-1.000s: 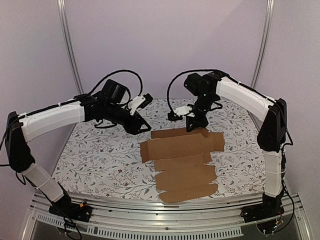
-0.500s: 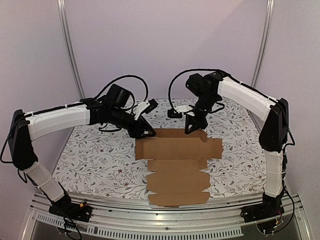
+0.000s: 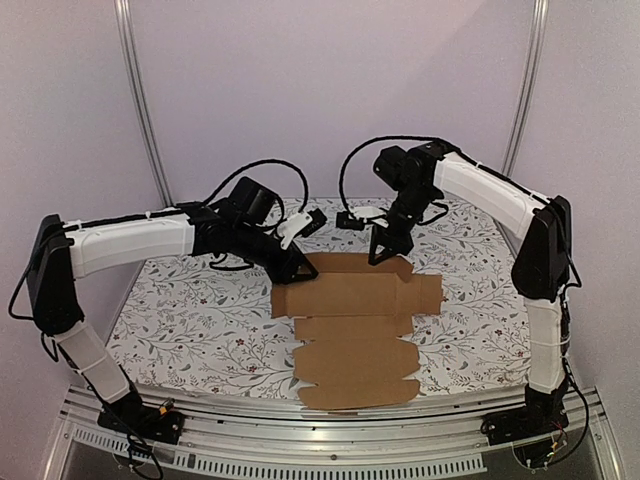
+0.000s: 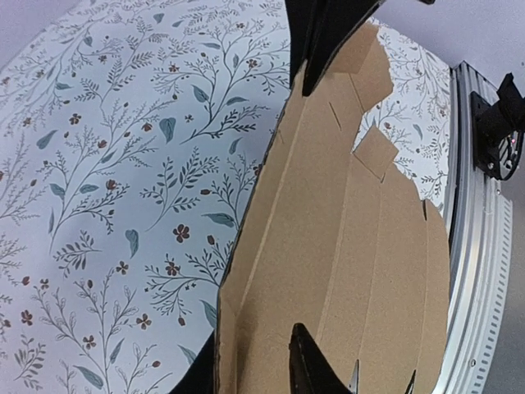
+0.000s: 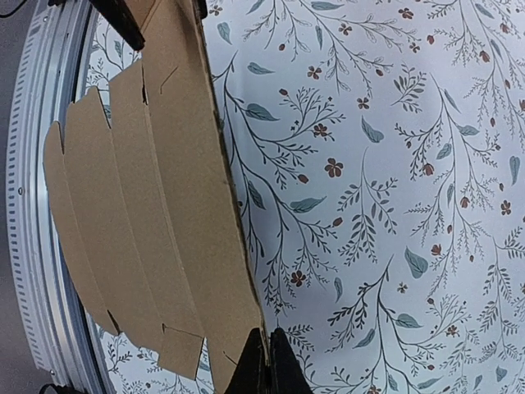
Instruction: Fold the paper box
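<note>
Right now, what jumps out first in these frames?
The flat brown paper box dominates, lying unfolded on the floral table from its middle to the near rail. Both arms meet at its far edge. The right gripper is pinched shut on that edge, while the left gripper straddles the far-left corner with its jaws apart.

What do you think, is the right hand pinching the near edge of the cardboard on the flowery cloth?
No. The right hand pinches the far edge of the cardboard on the flowery cloth, not the near edge; the top view shows it.
</note>
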Available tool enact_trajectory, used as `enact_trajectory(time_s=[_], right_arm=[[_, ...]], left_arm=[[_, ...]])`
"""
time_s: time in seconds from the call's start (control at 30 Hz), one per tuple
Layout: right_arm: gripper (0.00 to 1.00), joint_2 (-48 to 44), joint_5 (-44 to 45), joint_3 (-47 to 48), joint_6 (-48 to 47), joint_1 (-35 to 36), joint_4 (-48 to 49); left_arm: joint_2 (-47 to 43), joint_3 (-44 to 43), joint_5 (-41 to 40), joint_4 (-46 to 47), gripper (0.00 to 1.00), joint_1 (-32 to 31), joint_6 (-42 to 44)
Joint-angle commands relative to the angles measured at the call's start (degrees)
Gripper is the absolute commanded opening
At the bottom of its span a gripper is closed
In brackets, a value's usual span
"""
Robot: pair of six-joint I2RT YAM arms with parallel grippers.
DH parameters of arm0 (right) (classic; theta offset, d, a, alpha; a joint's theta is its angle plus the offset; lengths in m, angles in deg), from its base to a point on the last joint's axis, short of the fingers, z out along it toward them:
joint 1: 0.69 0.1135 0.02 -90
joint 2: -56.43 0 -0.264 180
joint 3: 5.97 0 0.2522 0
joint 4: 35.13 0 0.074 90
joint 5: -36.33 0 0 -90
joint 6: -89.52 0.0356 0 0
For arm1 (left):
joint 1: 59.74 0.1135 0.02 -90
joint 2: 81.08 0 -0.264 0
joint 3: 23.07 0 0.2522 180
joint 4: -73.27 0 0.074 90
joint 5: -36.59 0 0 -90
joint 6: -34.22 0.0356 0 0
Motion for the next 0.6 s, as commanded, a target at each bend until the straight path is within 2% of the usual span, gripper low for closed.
enact_trajectory(time_s=[0.0, 0.07, 0.2, 0.37, 0.57], right_arm=[[0.0, 2.14, -1.34, 1.84, 2.65, -0.84, -2.66], [0.0, 2.42, -1.39, 1.84, 2.83, -0.96, -2.66], [0.0, 2.73, -1.3, 1.93, 3.09, -0.95, -2.5], [0.0, 2.96, -1.35, 2.26, 3.63, -1.14, -2.4], [0.0, 3.26, -3.01, 3.27, 4.2, -1.33, -2.83]], left_arm=[[-2.92, 0.02, -7.14, 3.11, 0.27, -2.04, -1.28], [-4.66, 1.31, -8.94, 4.73, 0.25, -2.04, -0.94], [-5.14, 1.99, -8.71, 4.8, 0.1, -2.06, -0.34], [-3.46, 0.59, -6.32, 3.61, 0.01, -2.04, -0.94], [-1.14, -0.83, -2.16, 3.71, 0.0, -2.15, -4.06]])
